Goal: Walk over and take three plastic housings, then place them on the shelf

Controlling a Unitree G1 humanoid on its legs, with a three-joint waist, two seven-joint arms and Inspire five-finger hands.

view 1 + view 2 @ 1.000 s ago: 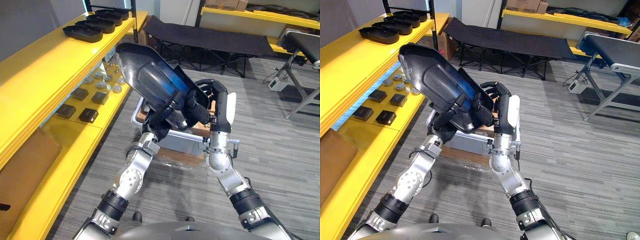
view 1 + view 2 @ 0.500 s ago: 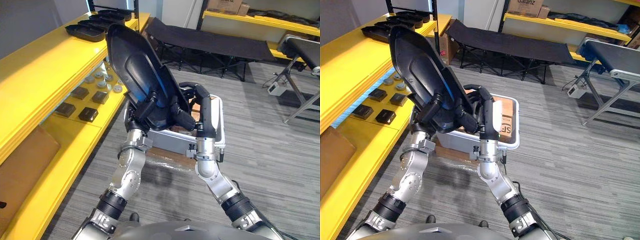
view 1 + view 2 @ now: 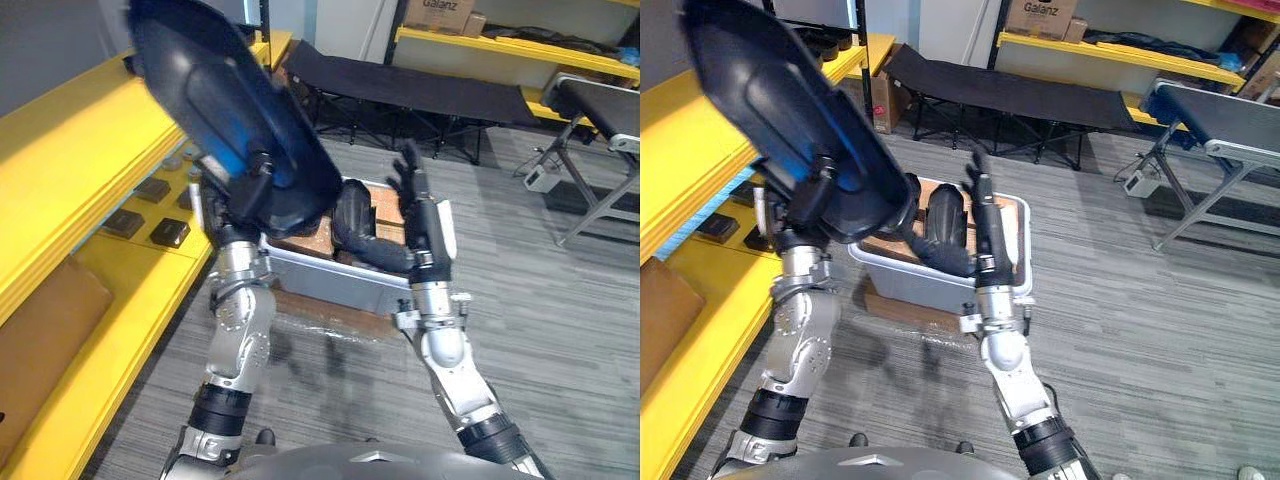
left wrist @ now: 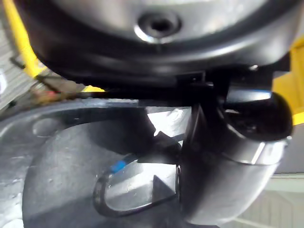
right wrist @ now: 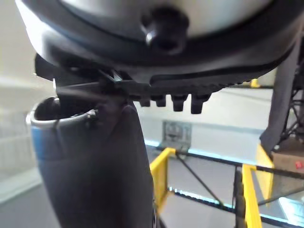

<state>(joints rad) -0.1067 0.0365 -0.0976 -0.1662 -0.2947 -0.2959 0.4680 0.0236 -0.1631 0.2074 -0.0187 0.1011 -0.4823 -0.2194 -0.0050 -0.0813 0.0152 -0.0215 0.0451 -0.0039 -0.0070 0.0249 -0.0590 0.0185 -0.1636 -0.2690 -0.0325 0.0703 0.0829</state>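
Housing (image 3: 215, 120), large, black and glossy, is sitting high in the upper left of the frame, tilted, with its broad end pointing up toward the yellow shelf (image 3: 70, 140). Left hand (image 3: 255, 190) is gripping it at its lower end, fingers curling over the edge and thumb pressing on the inner face in the left wrist view. Right hand (image 3: 415, 205) is standing upright at frame centre, fingers straight and spread, holding nothing and apart from the housing.

Grey bin (image 3: 330, 272) is resting on the floor (image 3: 540, 270) at centre, below and between the two hands. Second housing (image 3: 355, 215) is lying inside it, dark and rounded, just beside the right hand; brown cardboard is showing under it in the bin.

Shelf is running along the left edge of the frame. Small dark blocks (image 3: 165, 235) are sitting on its lower level, left of the left arm. More dark housings (image 3: 830, 42) are lying on its top level, just past the held one at the top of the frame.

Black folding cot (image 3: 420, 80) is standing across the upper centre, behind the bin.
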